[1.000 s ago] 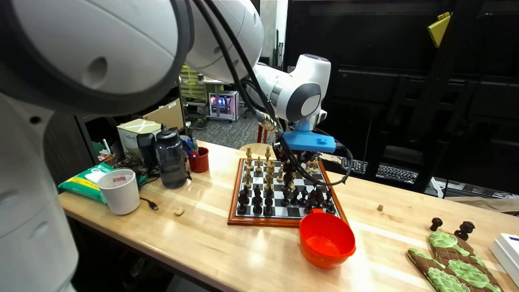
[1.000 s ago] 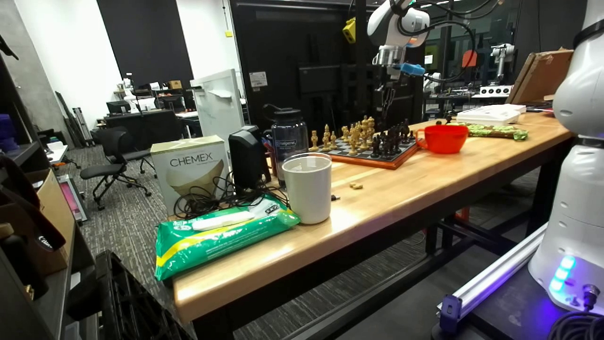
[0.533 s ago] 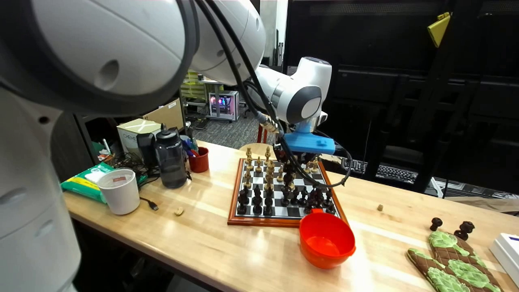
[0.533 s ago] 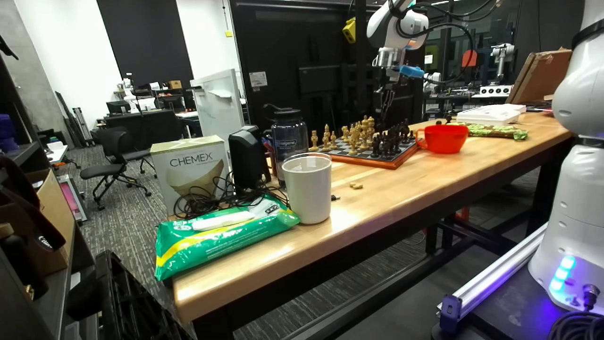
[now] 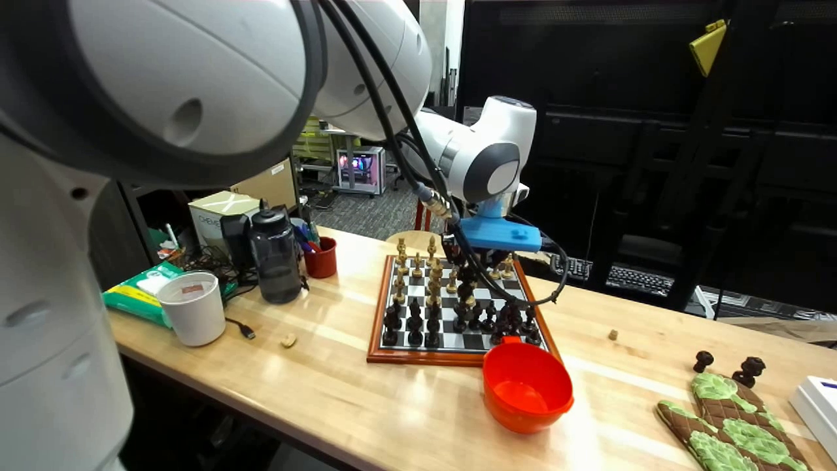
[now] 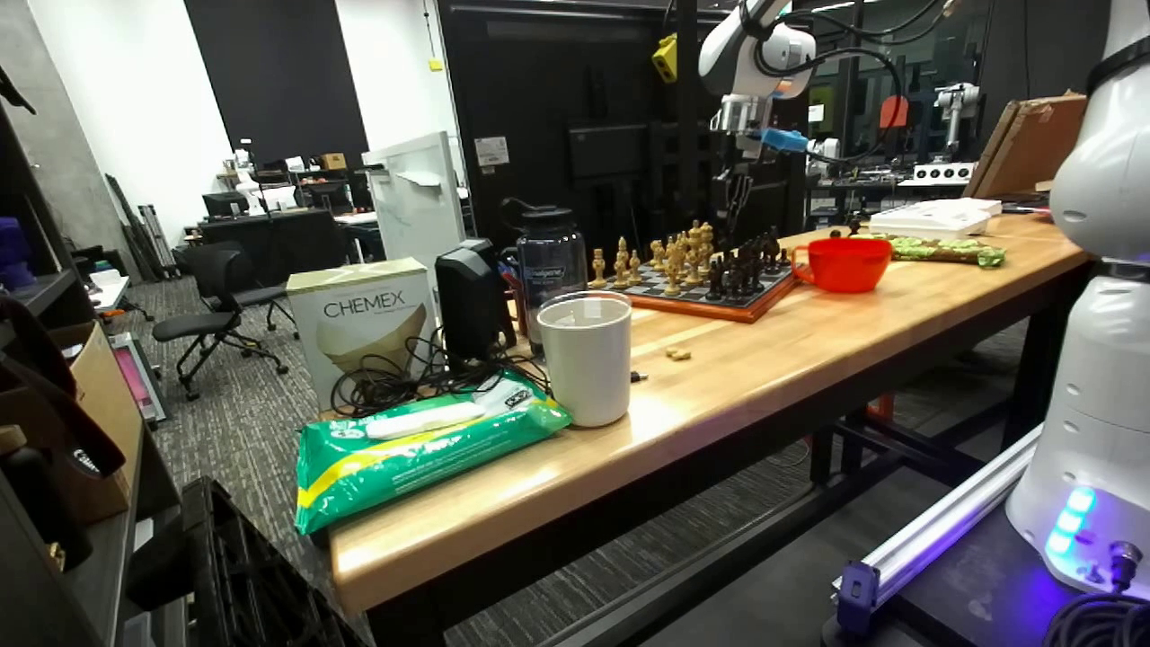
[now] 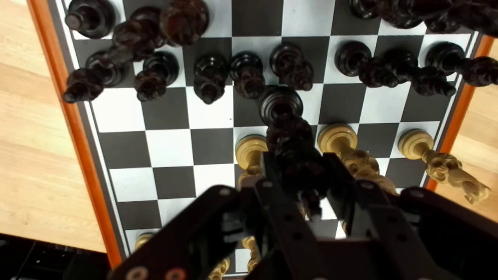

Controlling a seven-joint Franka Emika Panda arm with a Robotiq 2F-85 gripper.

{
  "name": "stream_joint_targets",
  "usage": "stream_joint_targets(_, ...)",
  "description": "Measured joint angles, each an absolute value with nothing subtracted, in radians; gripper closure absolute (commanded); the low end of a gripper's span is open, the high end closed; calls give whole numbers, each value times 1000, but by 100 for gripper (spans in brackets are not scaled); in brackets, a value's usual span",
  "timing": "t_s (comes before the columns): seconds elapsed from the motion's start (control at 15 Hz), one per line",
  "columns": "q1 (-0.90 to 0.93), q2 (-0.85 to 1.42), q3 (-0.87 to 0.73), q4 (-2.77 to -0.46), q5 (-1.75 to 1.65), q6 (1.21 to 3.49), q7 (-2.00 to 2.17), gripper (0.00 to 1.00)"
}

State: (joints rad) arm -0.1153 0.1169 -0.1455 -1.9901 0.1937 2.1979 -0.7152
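Note:
My gripper (image 7: pixel 300 157) is over the chessboard (image 7: pixel 79 151), with its fingers on both sides of a tall dark chess piece (image 7: pixel 290 130). It appears shut on the piece's upper part; the piece's round base shows beyond the fingertips. I cannot tell whether the base touches the board. Light pieces stand close on both sides, one on the left (image 7: pixel 249 151) and one on the right (image 7: pixel 338 140). A row of dark pieces (image 7: pixel 247 76) stands just beyond. In an exterior view the held piece (image 5: pixel 466 291) hangs below the gripper, partly hidden by cables. The board (image 6: pixel 719 311) shows in both exterior views.
A red bowl (image 5: pixel 526 389) stands against the board's near corner. Two dark pieces (image 5: pixel 749 371) and a patterned mitt (image 5: pixel 739 425) lie to the right. A white cup (image 5: pixel 193 311), a bottle (image 5: pixel 274 261) and a red pen cup (image 5: pixel 321 260) stand left.
The arm and gripper have moved down slightly, and the dark piece has come down with them. The other pieces, the board and the bowl have not moved.

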Motion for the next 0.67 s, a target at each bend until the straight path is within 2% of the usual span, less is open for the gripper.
stream_joint_targets(0.2,-118,124,-144,-1990,194,2198,-715,92)
stream_joint_targets(0.27,-119,126,-143,-1990,194,2198,-715,42)
stream_joint_targets(0.33,-120,127,-142,-1990,194,2198,-715,42)
stream_joint_targets(0.4,-121,128,-141,-1990,194,2198,-715,37)
stream_joint_targets(0.67,-125,129,-138,-1988,194,2198,-715,12)
